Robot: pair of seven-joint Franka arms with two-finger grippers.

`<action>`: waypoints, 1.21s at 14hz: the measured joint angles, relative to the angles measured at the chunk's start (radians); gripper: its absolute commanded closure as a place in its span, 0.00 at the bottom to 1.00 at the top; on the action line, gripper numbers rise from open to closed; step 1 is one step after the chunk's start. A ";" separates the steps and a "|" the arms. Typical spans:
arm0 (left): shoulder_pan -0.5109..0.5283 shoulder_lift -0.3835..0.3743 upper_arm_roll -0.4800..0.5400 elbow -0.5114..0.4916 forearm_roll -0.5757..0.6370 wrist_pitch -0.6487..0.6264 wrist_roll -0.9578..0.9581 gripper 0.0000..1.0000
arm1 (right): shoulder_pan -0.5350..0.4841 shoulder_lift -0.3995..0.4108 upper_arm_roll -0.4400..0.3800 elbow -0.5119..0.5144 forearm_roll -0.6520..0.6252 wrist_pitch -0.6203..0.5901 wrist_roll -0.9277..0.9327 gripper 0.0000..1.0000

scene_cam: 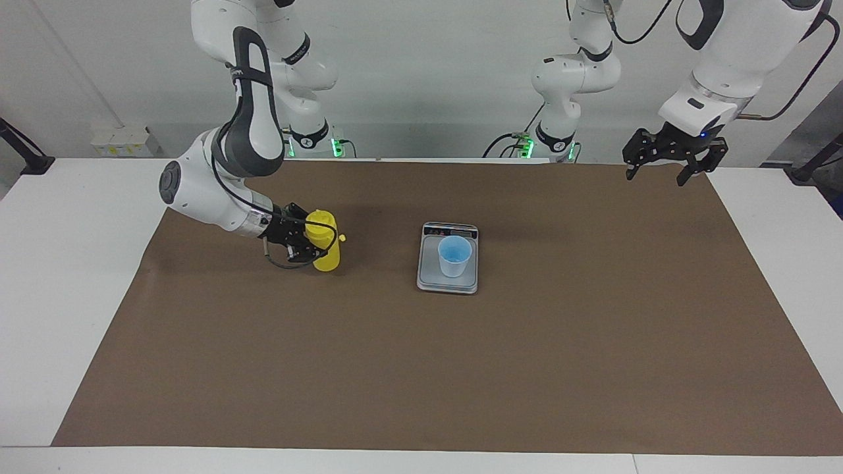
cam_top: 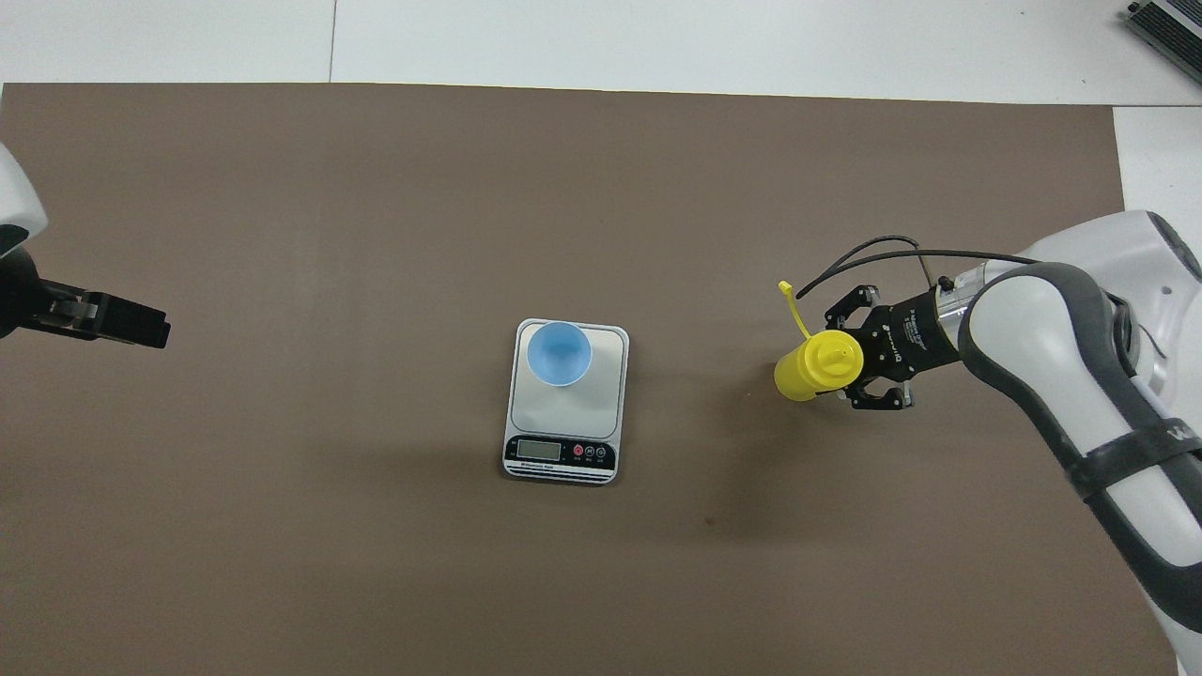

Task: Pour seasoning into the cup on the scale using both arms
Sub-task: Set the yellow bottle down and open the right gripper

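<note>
The yellow seasoning bottle (scene_cam: 326, 253) (cam_top: 815, 366) stands close to upright over the mat, beside the scale toward the right arm's end of the table. My right gripper (scene_cam: 311, 245) (cam_top: 845, 362) is shut on its upper body from the side. I cannot tell whether the bottle's base touches the mat. Its tethered cap (cam_top: 787, 293) hangs loose. The light blue cup (scene_cam: 455, 255) (cam_top: 559, 353) stands upright on the grey scale (scene_cam: 431, 278) (cam_top: 582, 413). My left gripper (scene_cam: 656, 178) (cam_top: 141, 327) waits open and raised over the mat at the left arm's end.
A brown mat (scene_cam: 421, 368) covers most of the white table (scene_cam: 59, 283). The scale's display strip (cam_top: 561, 453) faces the robots. A grey device (cam_top: 1169, 23) lies at the table's corner.
</note>
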 measured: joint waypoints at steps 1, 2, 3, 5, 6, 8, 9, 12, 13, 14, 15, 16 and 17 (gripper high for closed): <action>0.000 0.000 0.000 0.000 0.000 0.000 0.000 0.00 | 0.003 -0.001 0.001 -0.015 0.011 0.019 0.000 0.26; 0.000 0.000 0.000 0.000 0.000 0.000 0.000 0.00 | 0.005 -0.002 0.001 -0.025 0.015 0.029 0.001 0.06; 0.000 0.000 0.000 0.000 0.000 0.000 0.000 0.00 | 0.005 -0.003 0.002 -0.028 0.017 0.033 0.001 0.00; 0.000 0.000 0.000 0.000 0.000 0.000 0.000 0.00 | 0.005 -0.010 0.002 -0.028 0.017 0.034 0.001 0.00; 0.000 0.000 0.000 0.000 0.000 0.000 0.000 0.00 | 0.005 -0.019 0.002 -0.028 0.015 0.034 0.001 0.00; 0.000 0.000 0.000 0.000 0.000 0.000 0.000 0.00 | 0.005 -0.045 0.002 -0.024 -0.005 0.034 0.001 0.00; 0.000 0.000 0.000 0.000 0.000 0.000 0.000 0.00 | 0.005 -0.063 0.002 -0.022 -0.027 0.034 0.000 0.00; 0.000 0.000 0.000 0.000 0.000 0.000 0.000 0.00 | 0.005 -0.126 0.003 -0.017 -0.142 0.034 -0.009 0.00; 0.000 0.000 0.000 0.000 0.000 0.000 0.000 0.00 | 0.005 -0.156 0.005 -0.016 -0.180 0.034 -0.039 0.00; 0.001 0.000 0.000 0.000 0.000 0.000 0.000 0.00 | 0.005 -0.182 0.006 -0.016 -0.207 0.034 -0.093 0.00; 0.002 0.000 0.001 0.000 0.000 0.000 0.000 0.00 | 0.006 -0.206 0.008 -0.015 -0.225 0.034 -0.180 0.00; 0.003 0.000 0.002 0.000 0.000 0.000 0.000 0.00 | 0.011 -0.225 0.009 -0.014 -0.244 0.033 -0.278 0.00; 0.004 0.000 0.002 0.000 0.000 0.000 0.000 0.00 | 0.019 -0.238 0.009 -0.013 -0.266 0.033 -0.363 0.00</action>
